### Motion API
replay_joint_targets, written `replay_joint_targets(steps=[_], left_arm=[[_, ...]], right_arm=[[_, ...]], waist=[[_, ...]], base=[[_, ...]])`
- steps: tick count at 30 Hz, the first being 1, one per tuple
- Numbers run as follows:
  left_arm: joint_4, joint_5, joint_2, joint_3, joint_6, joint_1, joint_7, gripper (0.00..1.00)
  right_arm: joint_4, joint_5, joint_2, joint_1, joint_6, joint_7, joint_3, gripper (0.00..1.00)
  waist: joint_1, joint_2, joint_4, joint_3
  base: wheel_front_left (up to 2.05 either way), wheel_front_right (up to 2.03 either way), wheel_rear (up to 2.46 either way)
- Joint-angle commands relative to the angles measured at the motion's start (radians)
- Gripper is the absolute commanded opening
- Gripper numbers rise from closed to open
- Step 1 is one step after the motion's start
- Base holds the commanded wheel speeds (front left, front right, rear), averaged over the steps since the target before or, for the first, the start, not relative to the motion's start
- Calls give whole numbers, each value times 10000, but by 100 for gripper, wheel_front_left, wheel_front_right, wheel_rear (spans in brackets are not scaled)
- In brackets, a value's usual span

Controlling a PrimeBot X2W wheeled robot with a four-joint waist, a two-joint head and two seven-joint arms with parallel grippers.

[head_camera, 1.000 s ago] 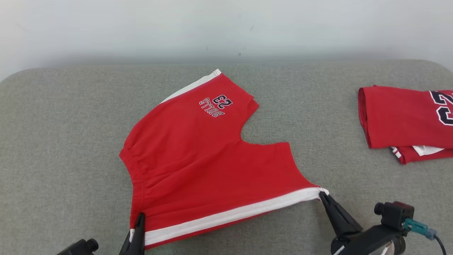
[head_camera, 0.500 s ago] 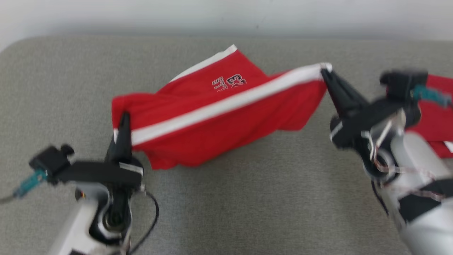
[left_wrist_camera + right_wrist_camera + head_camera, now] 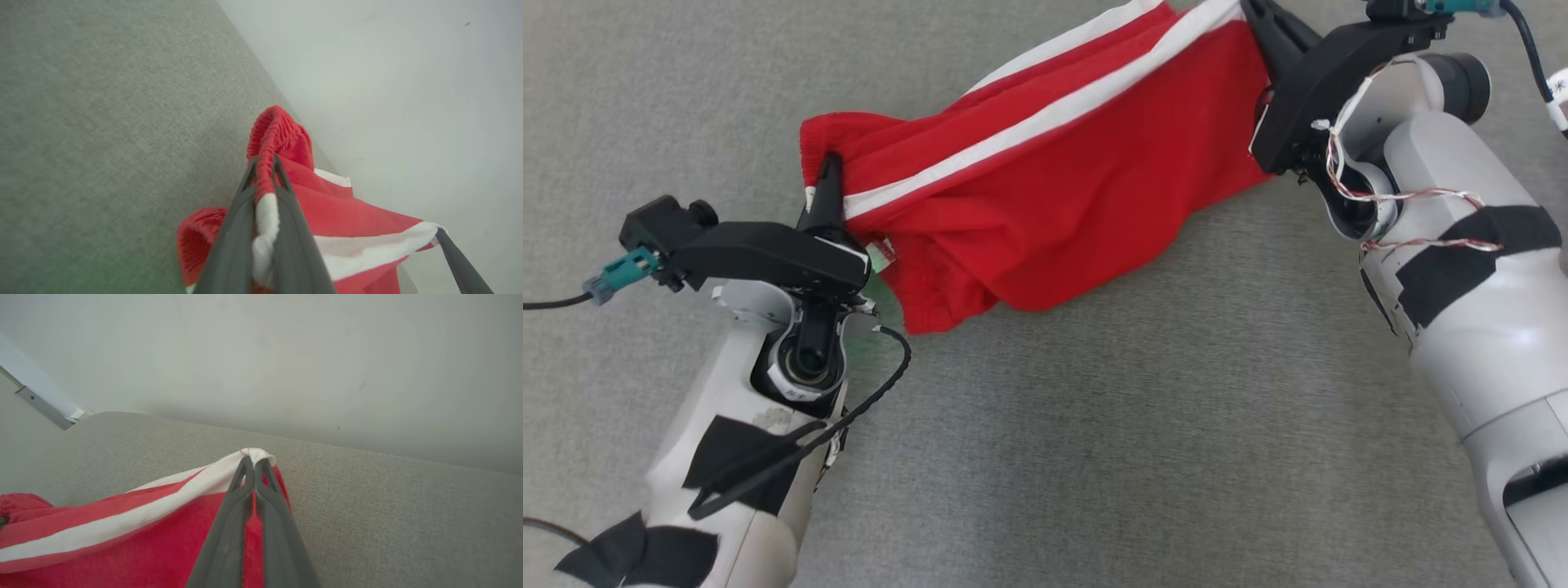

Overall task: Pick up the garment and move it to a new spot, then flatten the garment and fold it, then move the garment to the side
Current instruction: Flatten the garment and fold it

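Overhead, a red garment (image 3: 1078, 188) hangs stretched between two robot arms, its white stripe (image 3: 1029, 126) pulled nearly straight above a grey tabletop (image 3: 1094, 425). At the near end the left end effector (image 3: 830, 167) is clamped narrow on the gathered waistband (image 3: 273, 130), cloth pinched between its jaws; at the far end the right end effector (image 3: 253, 461) is closed tight on the white corner of the leg hem (image 3: 261, 454). That held edge is the garment's long axis, running diagonally from the robot's near left to its far right, and the coming move appears to turn on it: each grip sits at one end, neither arm nearer the cloth than the other, though the right reaches much farther from the body. From the edge the rest of the garment falls below and toward the robot in soft folds, its lowest fold near the left end effector and seemingly resting on the tabletop. A second striped edge (image 3: 1062, 45) shows just beyond the held one. Judged against the task, this looks like the fold in hand; laying the edge down square would call for both arms travelling together, so the stripe is taut and the slack does not crumple underneath
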Motion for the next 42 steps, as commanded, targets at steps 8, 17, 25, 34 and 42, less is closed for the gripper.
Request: replay_joint_targets(steps=[8,17,25,34,42], left_arm=[[1522,98,-447,-221,-668,-953,-371,0],[2596,505,-599,-666,-980,-1419,-839,84],[2798,1722,-168,-1207,-1130,-981,-1519,100],[128,3860,300,739,-557,1284,-1562,100],[-3017,6140,90,1807,97,3772,-1564,100]], right_arm=[[1840,237,141,-1072,-27,-1181,464,0],[2799,356,425,-1445,-27,-1925,823,100],[2733,815,459,-870,-27,-2380,1331,100],[2352,1656,177,292,-27,-2468,1882,100],[2365,2416,-98,1353,-27,-2540,2082,100]], waist=[[-4,-2,765,508],[-4,-2,877,465],[-4,-2,602,-156],[-4,-2,293,-1034],[-4,-2,262,-1536]], base=[[0,0,0],[0,0,0],[0,0,0],[0,0,0],[0,0,0]])
